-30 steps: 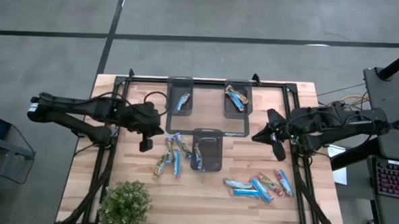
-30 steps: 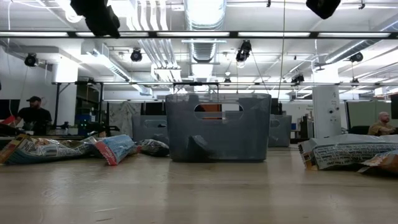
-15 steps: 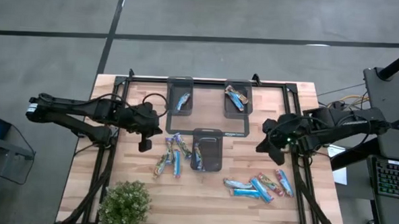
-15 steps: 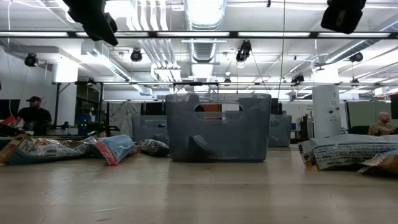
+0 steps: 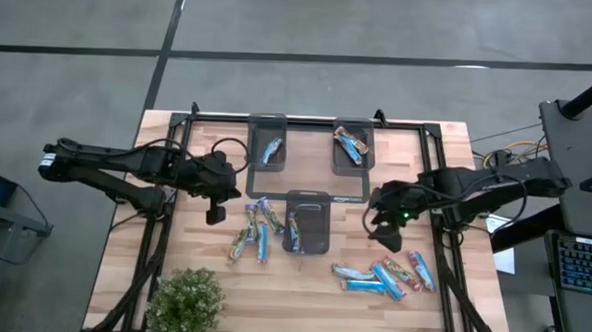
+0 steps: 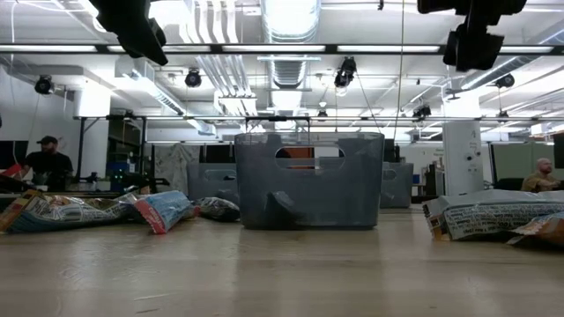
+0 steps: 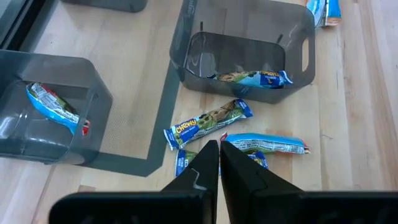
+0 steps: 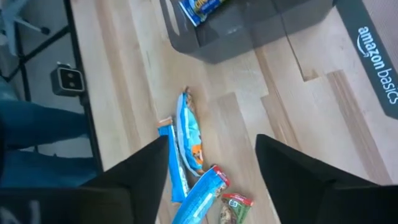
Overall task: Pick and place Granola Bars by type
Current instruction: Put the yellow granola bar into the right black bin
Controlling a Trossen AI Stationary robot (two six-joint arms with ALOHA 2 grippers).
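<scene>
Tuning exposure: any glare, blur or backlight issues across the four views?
Low view: bright ceiling lights backlight the scene, so the grey tray reads dark and the near bars look soft. Left wrist view: sheen on the tray wall, and the shut left pincer is blurred up close. High view: even light, no glare.

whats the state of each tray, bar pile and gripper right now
left gripper: shut, empty, above left bar pile
right gripper: open, empty, above right bar pile
far left tray: one bar inside
far right tray: more than one bar inside
near tray: one bar inside
left bar pile: loose on table
right bar pile: loose on table
</scene>
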